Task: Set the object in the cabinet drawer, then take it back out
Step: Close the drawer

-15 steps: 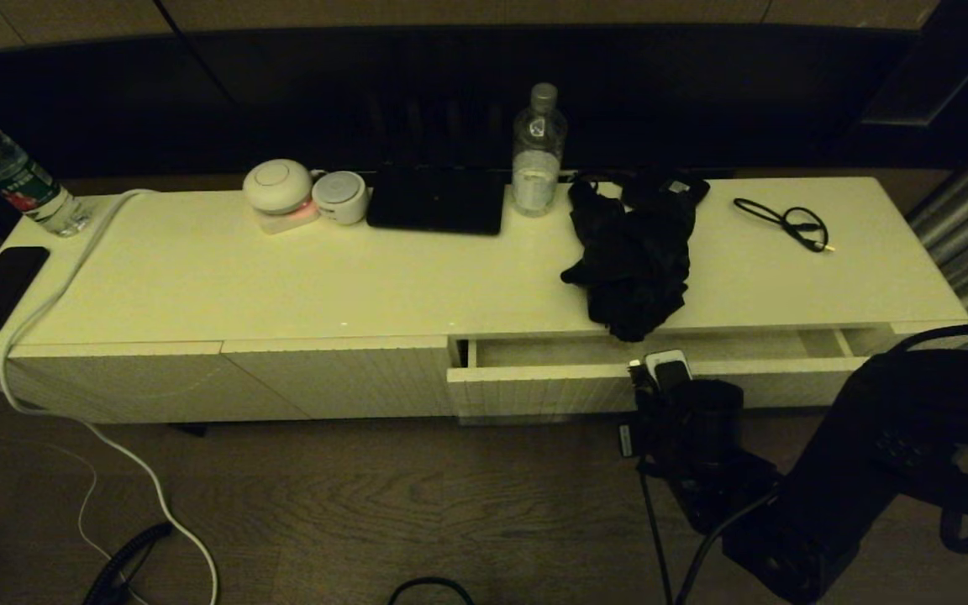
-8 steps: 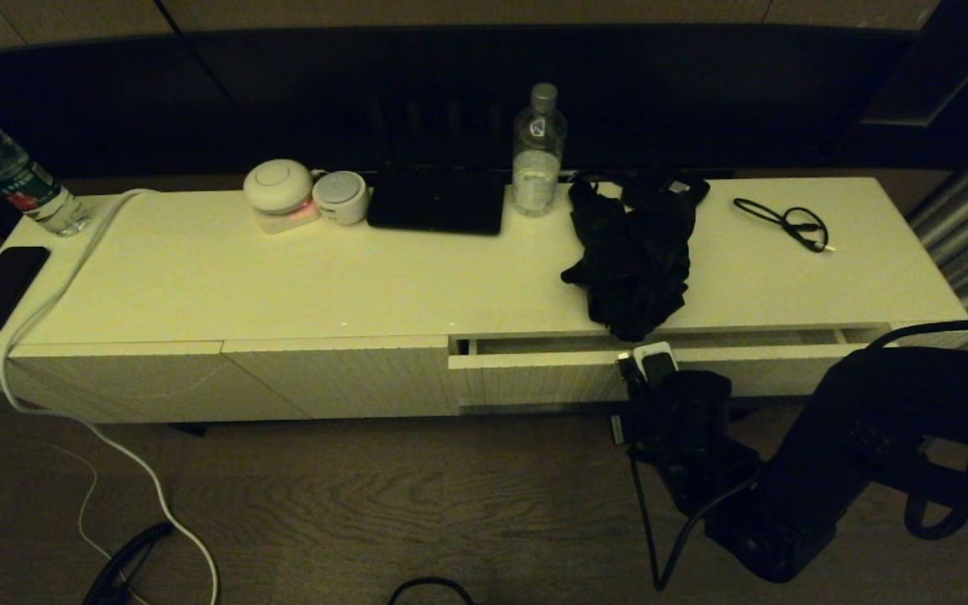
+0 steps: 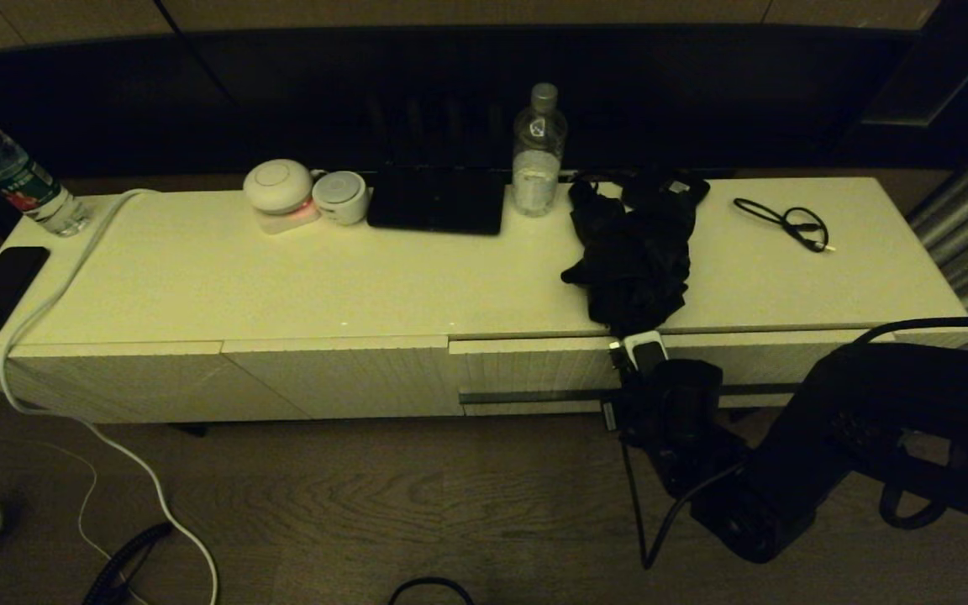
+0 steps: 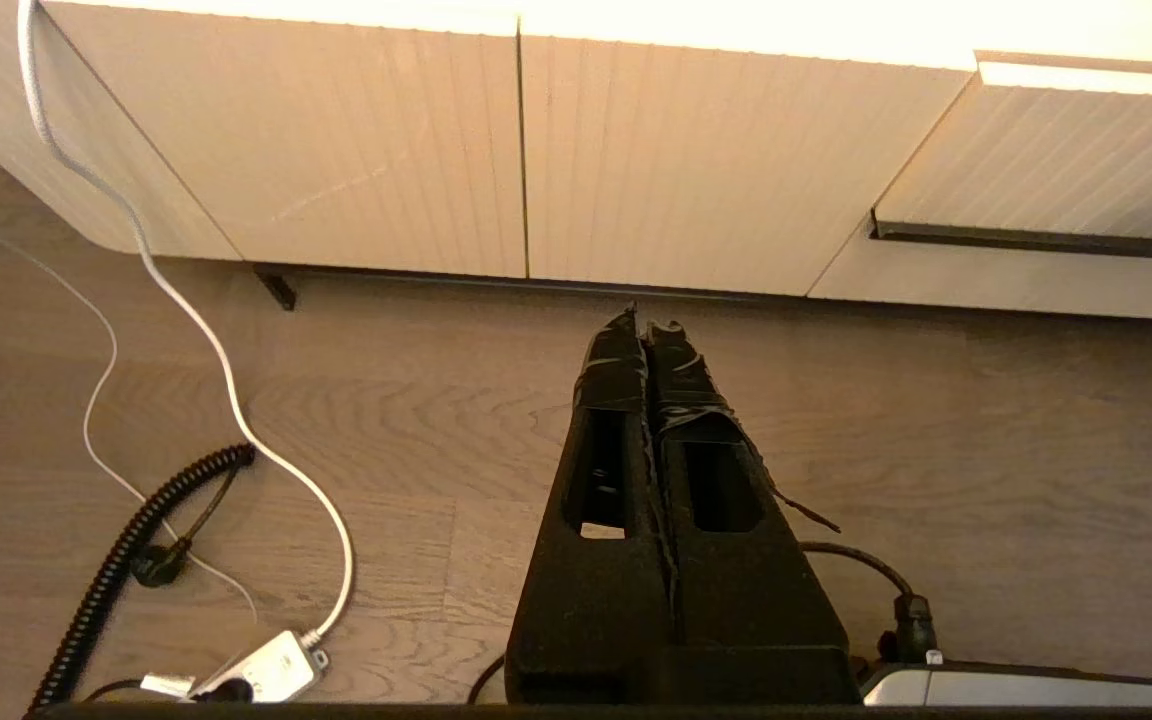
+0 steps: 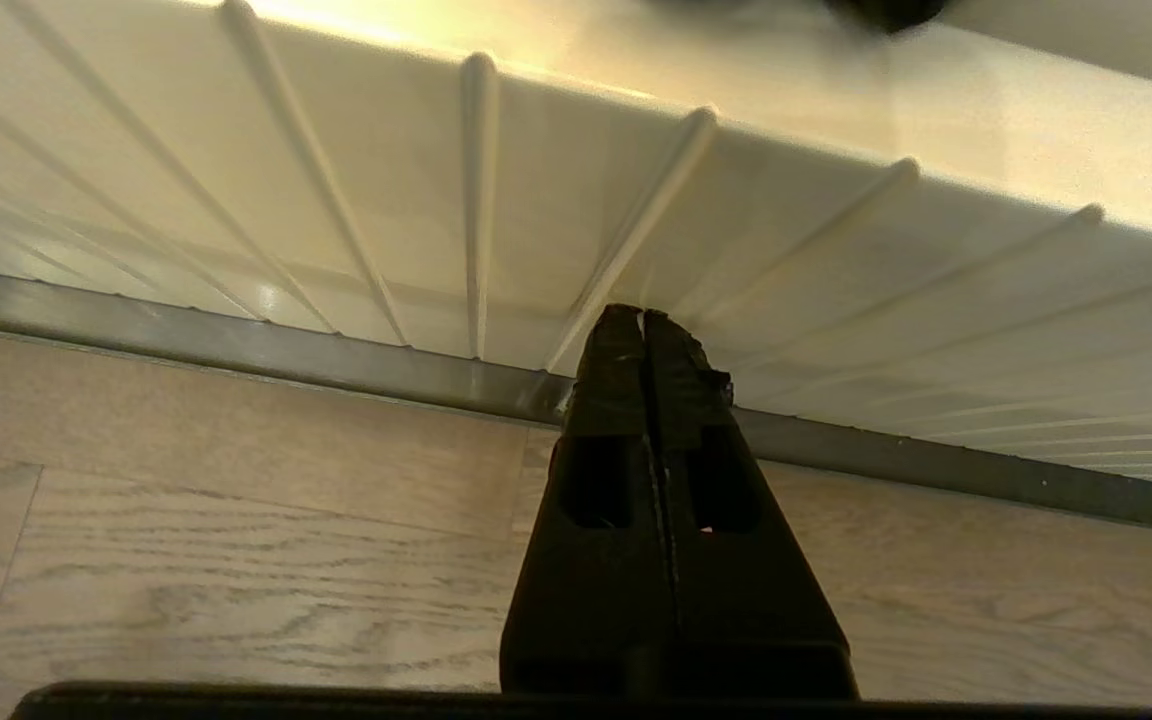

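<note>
Umbrella (image 3: pixel 633 252) on cabinet (image 3: pixel 282 286), above drawer (image 3: pixel 534 370)

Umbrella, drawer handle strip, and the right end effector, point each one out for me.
Umbrella (image 3: pixel 631 256): head view, middle of the bunched black fabric.
Handle strip (image 5: pixel 236 345): right wrist view, dark bar under the ribbed drawer front.
Right end effector (image 5: pixel 644 322): right wrist view, the closed fingertips at the drawer front.

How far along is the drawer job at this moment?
Nearly done, by the look of it: the umbrella lies on the cabinet top, out of the drawer, whose front still stands out a little. In hand: the shut right gripper is at the drawer front above the handle strip. Left gripper parked, shut. Pushing the drawer fully shut remains.
</note>
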